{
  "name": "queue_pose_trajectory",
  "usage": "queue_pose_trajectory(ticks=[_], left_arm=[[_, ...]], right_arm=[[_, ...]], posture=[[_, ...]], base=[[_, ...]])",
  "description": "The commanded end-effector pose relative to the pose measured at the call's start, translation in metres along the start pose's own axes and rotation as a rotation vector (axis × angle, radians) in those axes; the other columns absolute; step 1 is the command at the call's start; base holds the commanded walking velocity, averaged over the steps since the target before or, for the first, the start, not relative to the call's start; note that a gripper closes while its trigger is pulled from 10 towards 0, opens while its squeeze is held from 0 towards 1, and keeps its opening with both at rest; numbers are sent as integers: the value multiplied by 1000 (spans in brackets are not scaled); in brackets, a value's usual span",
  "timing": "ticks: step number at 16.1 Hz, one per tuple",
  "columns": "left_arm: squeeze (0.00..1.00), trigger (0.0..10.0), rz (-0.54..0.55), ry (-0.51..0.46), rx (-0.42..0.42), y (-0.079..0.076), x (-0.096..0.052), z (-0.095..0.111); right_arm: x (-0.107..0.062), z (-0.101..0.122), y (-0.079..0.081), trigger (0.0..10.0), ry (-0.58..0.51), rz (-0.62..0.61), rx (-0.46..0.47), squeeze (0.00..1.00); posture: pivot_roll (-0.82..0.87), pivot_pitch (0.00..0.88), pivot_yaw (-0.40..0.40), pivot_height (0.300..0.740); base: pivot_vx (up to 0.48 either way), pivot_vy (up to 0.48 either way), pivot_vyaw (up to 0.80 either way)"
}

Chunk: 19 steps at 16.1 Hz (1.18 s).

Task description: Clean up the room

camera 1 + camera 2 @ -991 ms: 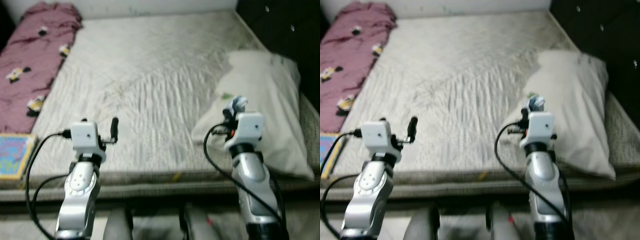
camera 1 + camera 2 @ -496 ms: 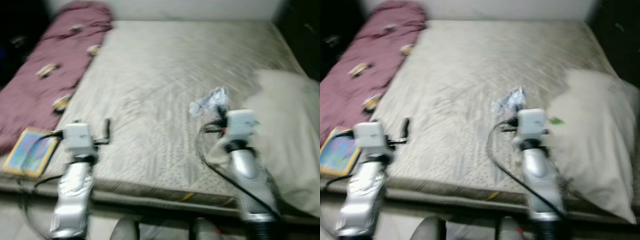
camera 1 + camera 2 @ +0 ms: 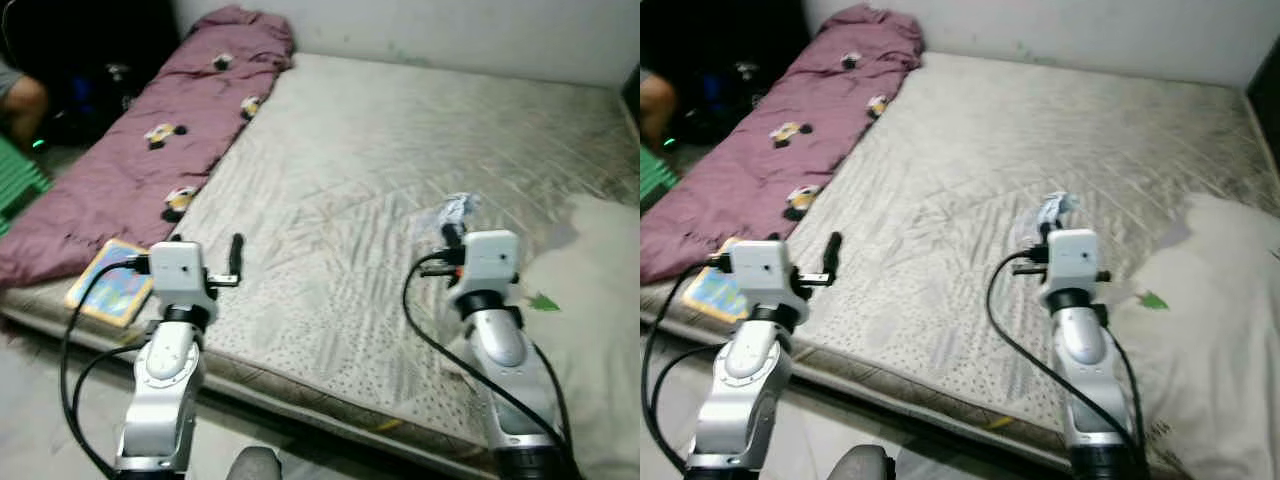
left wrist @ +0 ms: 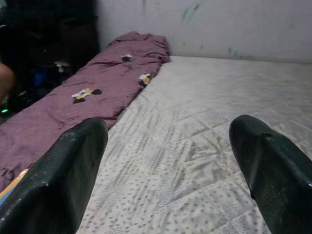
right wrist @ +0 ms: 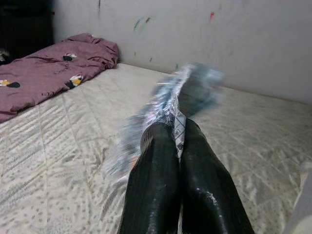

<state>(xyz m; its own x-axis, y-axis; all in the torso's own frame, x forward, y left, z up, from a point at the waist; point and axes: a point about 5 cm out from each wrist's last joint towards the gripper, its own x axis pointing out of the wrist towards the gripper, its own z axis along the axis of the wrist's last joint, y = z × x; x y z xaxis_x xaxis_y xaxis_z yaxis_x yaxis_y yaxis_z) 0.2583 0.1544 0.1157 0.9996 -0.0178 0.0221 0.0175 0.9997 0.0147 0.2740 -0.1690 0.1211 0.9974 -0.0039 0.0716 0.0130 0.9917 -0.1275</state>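
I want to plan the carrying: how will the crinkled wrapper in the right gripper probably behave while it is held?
The wrapper looks thin and crumpled, so it is probably very light and floppy. The right gripper pinches one edge, and the free part sticks out past the fingers, so it may flutter. It seems unlikely to break.

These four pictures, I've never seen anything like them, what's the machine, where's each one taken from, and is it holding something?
It is a humanoid robot facing a mattress. Two pictures come from its head, looking down at its silver arms; two come from wrist cameras looking along the black fingers. The left gripper is open and holds nothing. The right gripper is shut on a crinkly wrapper. On the mattress lie a maroon blanket, a colourful book and a white pillow.
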Motion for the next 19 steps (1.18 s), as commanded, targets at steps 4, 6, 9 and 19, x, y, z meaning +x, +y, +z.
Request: queue_pose_trajectory(ticks=[4, 6, 9, 19], left_arm=[[0, 10000, 23, 22, -9, 8, 1, -2], [0, 10000, 7, 21, -15, 4, 2, -2], [0, 10000, -8, 20, -14, 1, 2, -1], [0, 10000, -6, 9, -32, 0, 4, 0]], right_arm=[[3, -1, 3, 10000, 15, -5, 21, 0], [3, -1, 3, 10000, 15, -3, 24, 0], [4, -1, 3, 10000, 13, 1, 24, 0], [5, -2, 4, 10000, 16, 5, 24, 0]], posture=[[-50, 0, 42, 740], [-50, 0, 42, 740], [-50, 0, 40, 740], [-46, 0, 40, 740]], base=[[0, 331, 0], [0, 480, -800], [0, 480, -458], [0, 313, -112]])
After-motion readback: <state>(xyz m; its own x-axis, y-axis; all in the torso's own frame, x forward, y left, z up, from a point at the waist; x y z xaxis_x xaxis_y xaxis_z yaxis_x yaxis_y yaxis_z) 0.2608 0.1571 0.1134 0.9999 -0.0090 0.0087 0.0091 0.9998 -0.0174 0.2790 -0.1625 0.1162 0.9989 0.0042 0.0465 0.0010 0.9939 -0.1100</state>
